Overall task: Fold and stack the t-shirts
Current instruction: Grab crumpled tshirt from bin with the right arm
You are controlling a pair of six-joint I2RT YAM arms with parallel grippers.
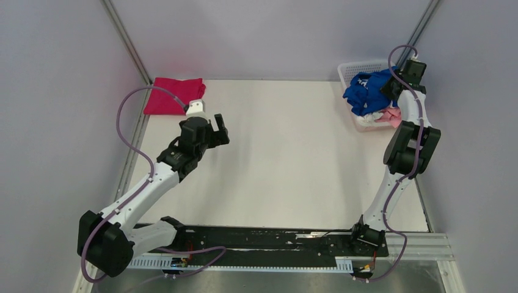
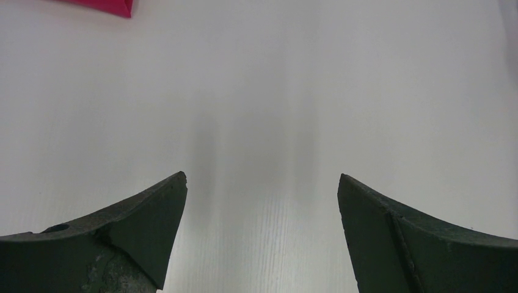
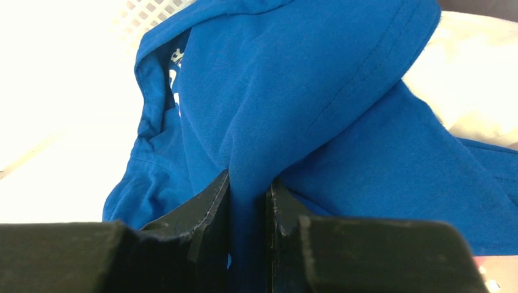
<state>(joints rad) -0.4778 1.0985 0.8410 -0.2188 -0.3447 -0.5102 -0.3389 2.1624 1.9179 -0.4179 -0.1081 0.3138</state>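
Note:
A royal-blue t-shirt lies crumpled on top of a white basket at the table's far right. My right gripper is shut on a pinched fold of that blue t-shirt, the cloth squeezed between both fingers. Pale pink cloth and white cloth lie under it in the basket. A folded magenta t-shirt rests at the far left corner; only its corner appears in the left wrist view. My left gripper hovers open over bare table, right of the magenta shirt, holding nothing.
Grey walls and metal frame posts close in the white table on three sides. A black rail with the arm bases runs along the near edge. The basket sits tight against the right wall.

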